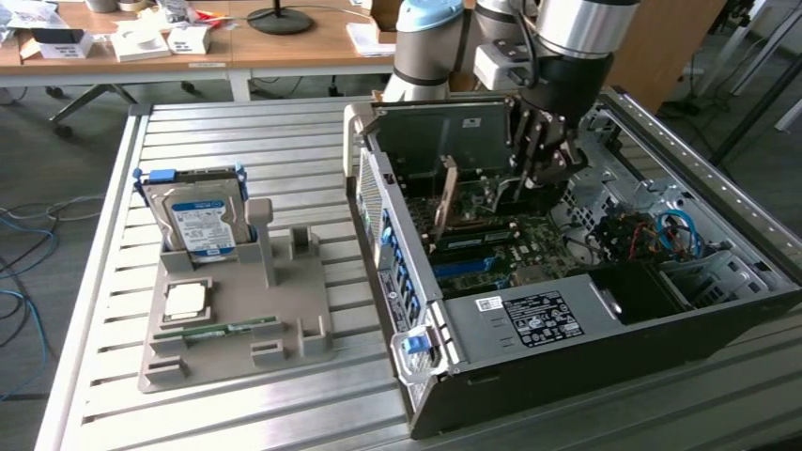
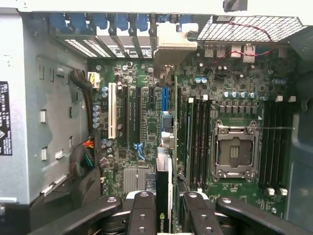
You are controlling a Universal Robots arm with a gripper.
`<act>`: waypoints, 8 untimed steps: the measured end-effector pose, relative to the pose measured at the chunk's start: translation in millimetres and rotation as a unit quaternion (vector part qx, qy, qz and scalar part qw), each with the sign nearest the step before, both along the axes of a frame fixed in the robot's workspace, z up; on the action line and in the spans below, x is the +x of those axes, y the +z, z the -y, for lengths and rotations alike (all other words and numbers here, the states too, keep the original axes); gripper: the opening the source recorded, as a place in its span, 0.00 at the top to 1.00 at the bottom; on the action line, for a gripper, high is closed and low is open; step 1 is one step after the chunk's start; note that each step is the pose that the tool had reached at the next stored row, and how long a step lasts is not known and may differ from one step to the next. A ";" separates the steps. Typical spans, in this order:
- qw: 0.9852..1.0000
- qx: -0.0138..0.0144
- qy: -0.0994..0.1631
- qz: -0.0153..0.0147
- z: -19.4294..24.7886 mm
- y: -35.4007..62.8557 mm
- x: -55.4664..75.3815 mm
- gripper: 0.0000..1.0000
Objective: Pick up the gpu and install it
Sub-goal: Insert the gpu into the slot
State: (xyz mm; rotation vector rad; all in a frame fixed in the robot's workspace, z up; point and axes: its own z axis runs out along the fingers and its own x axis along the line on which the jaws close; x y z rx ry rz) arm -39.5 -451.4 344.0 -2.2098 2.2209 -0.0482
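My gripper (image 1: 547, 174) reaches down into the open computer case (image 1: 527, 376), over the motherboard (image 2: 146, 142). In the wrist view its two black fingers (image 2: 144, 210) stand on either side of the gpu (image 2: 165, 196), a thin dark card seen edge-on with a green logo, and they look shut on it. The card lines up with the blue slot (image 2: 165, 98) and points toward the case's rear bracket openings (image 2: 117, 29). The blue slot is still visible beyond the card's far end.
Memory slots (image 2: 198, 137) and the open processor socket (image 2: 234, 152) lie close beside the card. The card's thin metal bracket (image 1: 448, 197) stands upright in the case. Outside, a grey holder (image 1: 295, 319) carries a hard drive (image 1: 201, 221), a chip (image 1: 186, 301) and a memory stick (image 1: 232, 329).
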 end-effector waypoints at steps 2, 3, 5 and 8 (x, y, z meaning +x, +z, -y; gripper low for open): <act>1.000 0.000 0.000 0.000 0.0 -3.3 -1.0 0.74; 1.000 0.000 0.000 0.000 0.0 -5.1 -1.6 0.74; 1.000 0.000 0.000 0.000 0.0 -8.7 -2.6 0.74; 1.000 0.000 0.000 0.000 0.0 -14.1 -4.1 0.74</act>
